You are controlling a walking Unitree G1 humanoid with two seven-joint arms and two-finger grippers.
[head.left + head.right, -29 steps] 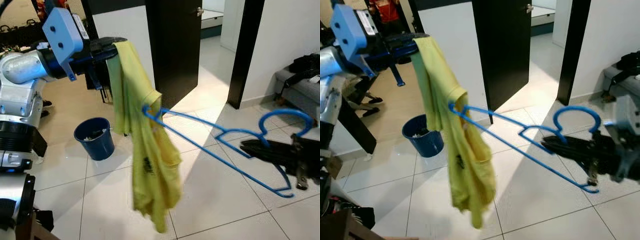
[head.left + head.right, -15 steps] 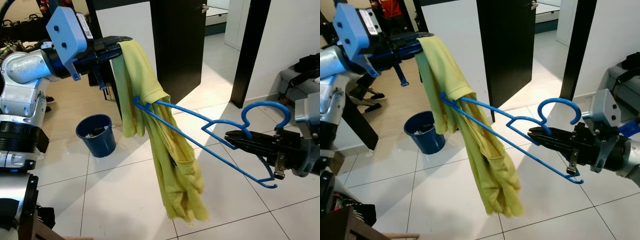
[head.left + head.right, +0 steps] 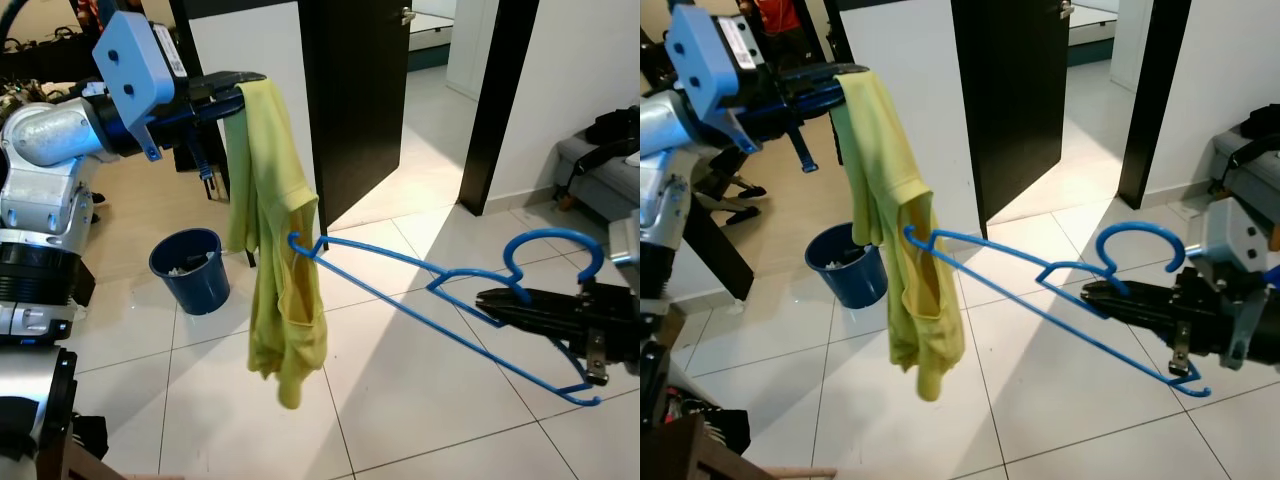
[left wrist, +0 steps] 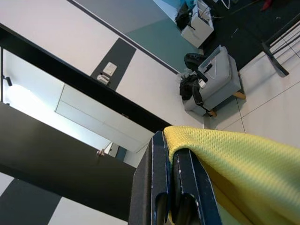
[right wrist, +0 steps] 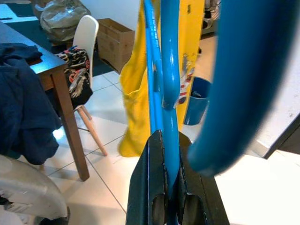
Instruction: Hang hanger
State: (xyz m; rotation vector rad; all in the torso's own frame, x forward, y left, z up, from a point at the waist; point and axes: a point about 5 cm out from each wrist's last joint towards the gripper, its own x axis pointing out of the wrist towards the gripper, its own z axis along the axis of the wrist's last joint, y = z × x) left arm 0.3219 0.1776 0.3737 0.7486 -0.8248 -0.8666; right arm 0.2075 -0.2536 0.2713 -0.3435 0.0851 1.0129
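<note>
My right gripper (image 3: 1092,292) reaches out from the right side of the scene, its two black fingers pinched tight on the wire of a blue hanger (image 3: 440,305), just below the curved hook. In the right wrist view the blue wire (image 5: 169,140) runs straight up between the two fingers, which press against it from both sides. The hanger sticks out nearly level from that grip, pointing toward my left, with its hook arching up above the fingers.

The far tip of the hanger is in front of a yellow shirt (image 3: 275,260), about halfway down its length. The shirt hangs limp and bunched, well above the floor.

My left gripper (image 3: 232,84) is raised high at the upper left, fingers pressed together on the top edge of the yellow shirt. In the left wrist view the yellow fabric (image 4: 225,159) drapes over and away from the closed black fingers (image 4: 152,187).

To the left of the shirt, a dark blue bucket (image 3: 190,270) stands on the white tiled floor (image 3: 420,400). Behind the shirt stands a white wall panel (image 3: 255,40) beside an open black door (image 3: 355,90). A grey seat (image 3: 600,175) with dark items on it sits at the far right.
</note>
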